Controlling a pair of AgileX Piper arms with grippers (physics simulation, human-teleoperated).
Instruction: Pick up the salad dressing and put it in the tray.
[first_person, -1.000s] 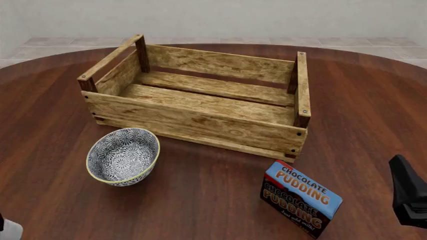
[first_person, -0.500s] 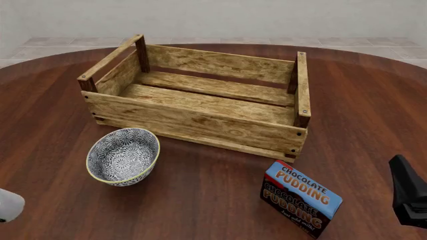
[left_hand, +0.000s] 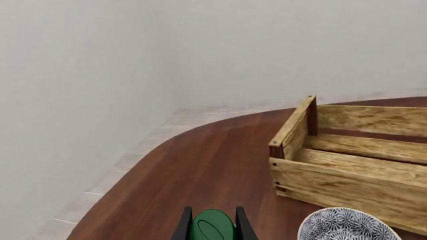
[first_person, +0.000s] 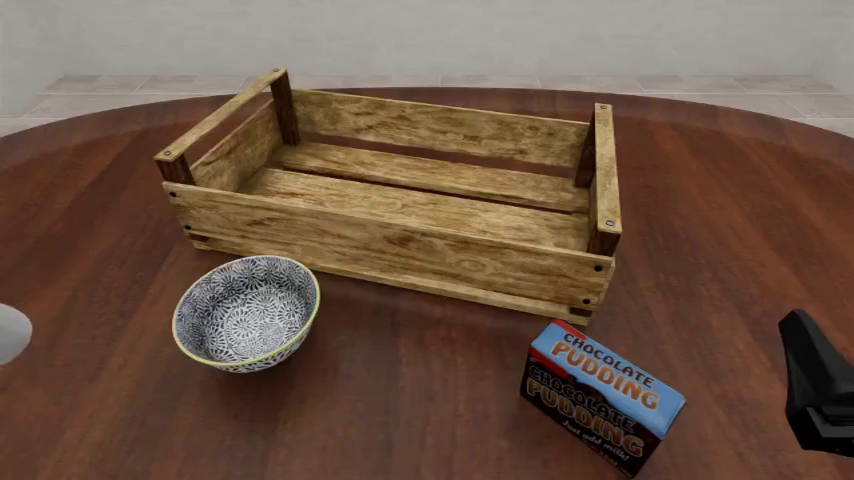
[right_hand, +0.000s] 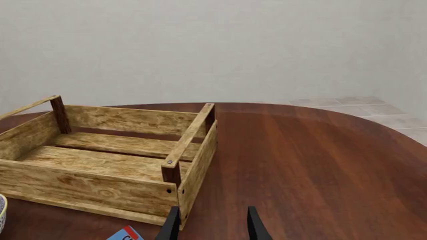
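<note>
The salad dressing shows its dark green cap (left_hand: 212, 228) in the left wrist view, pinched between the two black fingers of my left gripper (left_hand: 212, 224), which is shut on it. In the front view only a bit of its white body (first_person: 8, 333) peeks in at the far left edge, left of the bowl and off the table. The tray (first_person: 400, 243), a large wooden slat crate with brown corner posts, sits at the middle back and holds nothing; it also appears as the tray (left_hand: 347, 172) and the tray (right_hand: 100, 187). My right gripper (right_hand: 212, 226) is open with nothing between its fingers.
A patterned blue-white bowl (first_person: 246, 312) stands in front of the tray's left end. A blue chocolate pudding box (first_person: 602, 395) stands at the front right, near the tray's right corner. My right arm (first_person: 817, 392) sits at the right edge. The round dark wood table (first_person: 427, 400) ends near the left gripper.
The white bottle at the front view's left edge has risen from the bottom corner to about bowl height. The right arm, tray, bowl and box have not moved.
</note>
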